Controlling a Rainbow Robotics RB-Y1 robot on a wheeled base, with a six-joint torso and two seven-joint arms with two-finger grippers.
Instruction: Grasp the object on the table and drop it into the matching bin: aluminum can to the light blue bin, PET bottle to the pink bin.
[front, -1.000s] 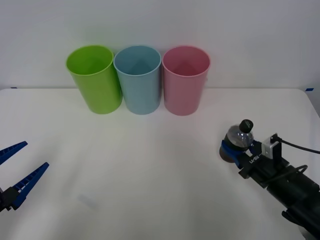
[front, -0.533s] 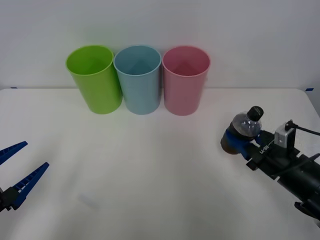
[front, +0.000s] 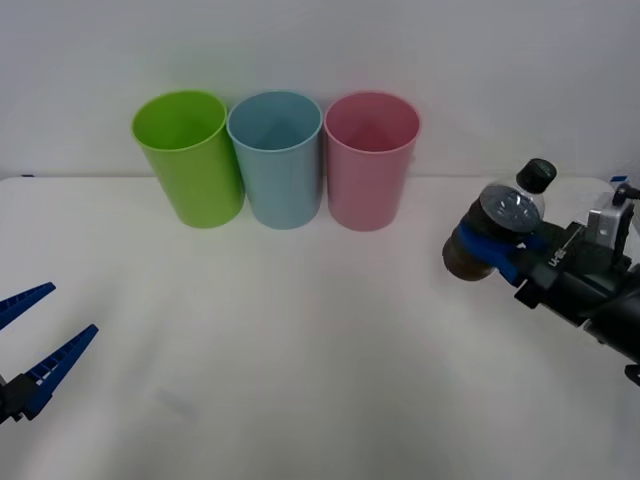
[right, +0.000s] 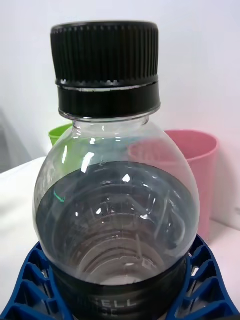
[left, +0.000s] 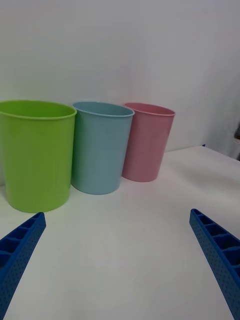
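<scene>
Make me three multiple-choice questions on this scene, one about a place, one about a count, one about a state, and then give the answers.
1. Where does the pink bin stand in the row?
A. robot's right end
B. middle
C. robot's left end

2. How many bins are on the table?
A. two
B. three
C. four

3. What is the right gripper doing?
A. open, empty
B. shut on the PET bottle
C. pushing a bin

Answers: 1 A, beside the light blue bin. 2 B, with the lime green bin. 3 B, blue jaws clasp it; the left gripper waits open.

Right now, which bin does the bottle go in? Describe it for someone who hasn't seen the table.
Three tall cups stand in a row at the back of the white table. Take the pink bin, at the end nearest the right gripper; its neighbour is blue, and the far one is green.
</scene>
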